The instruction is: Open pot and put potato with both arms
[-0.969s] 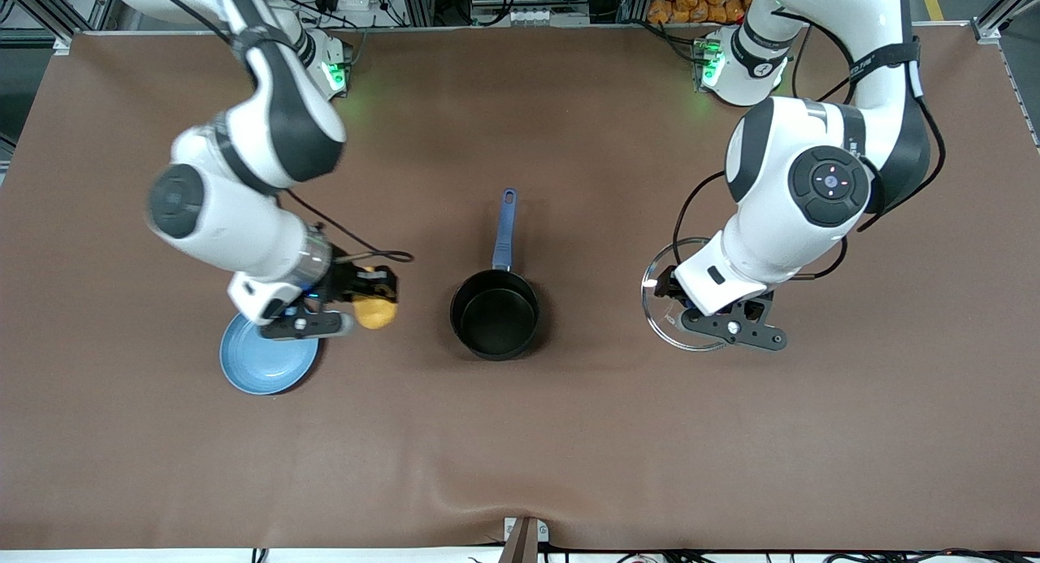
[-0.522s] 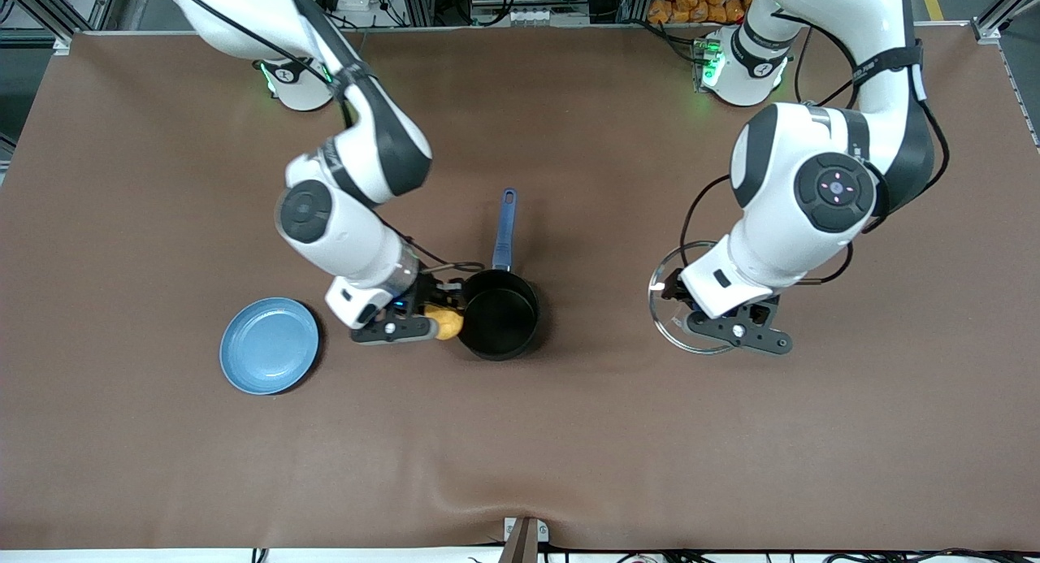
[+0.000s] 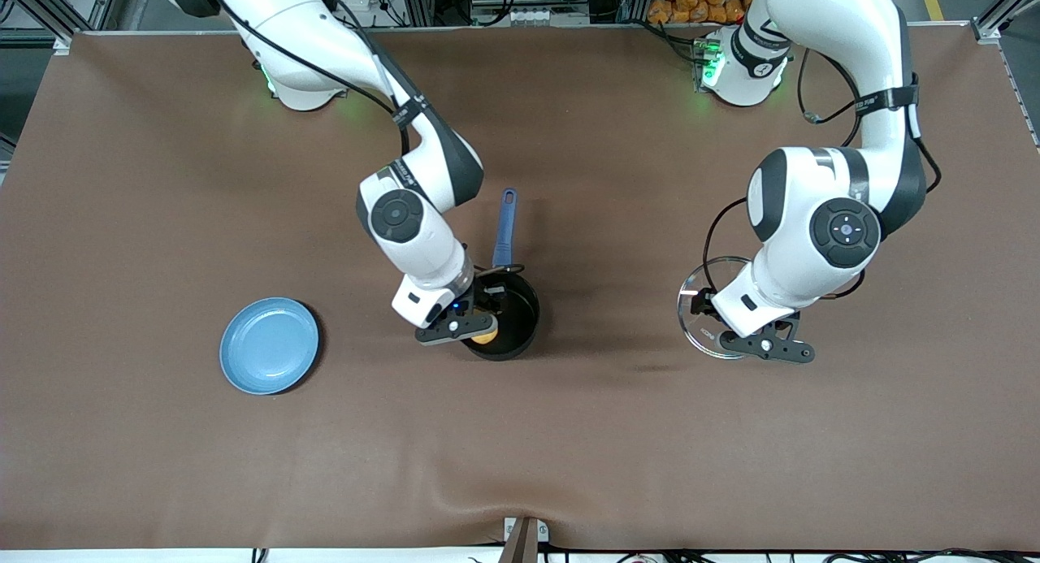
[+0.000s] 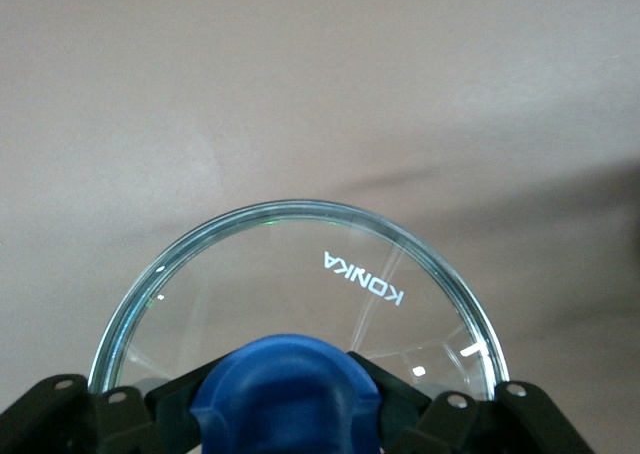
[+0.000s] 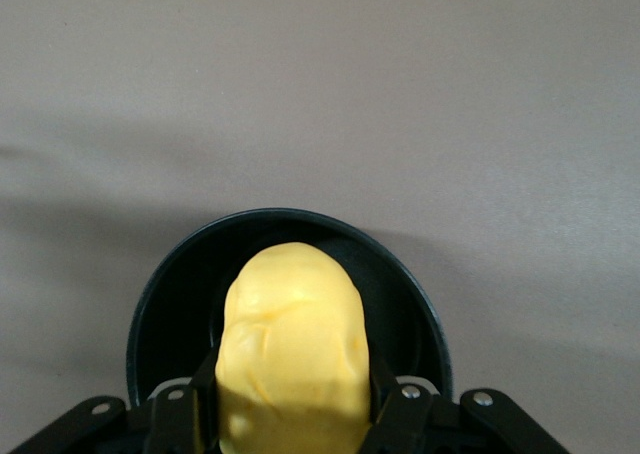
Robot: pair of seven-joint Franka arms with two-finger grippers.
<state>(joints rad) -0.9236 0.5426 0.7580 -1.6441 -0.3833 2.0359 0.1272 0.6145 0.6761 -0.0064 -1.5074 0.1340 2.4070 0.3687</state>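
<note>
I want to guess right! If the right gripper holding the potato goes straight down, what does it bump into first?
Most likely the pot's black bottom: the right gripper holds the potato over the open pot. How high it hangs is unclear.

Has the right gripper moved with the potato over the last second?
Yes. The right gripper, shut on the potato, went from above the blue plate to over the open pot.

Light-blue plate (image 3: 269,345) on brown table (image 3: 569,433) (toward right arm's end), nothing on it.
</note>
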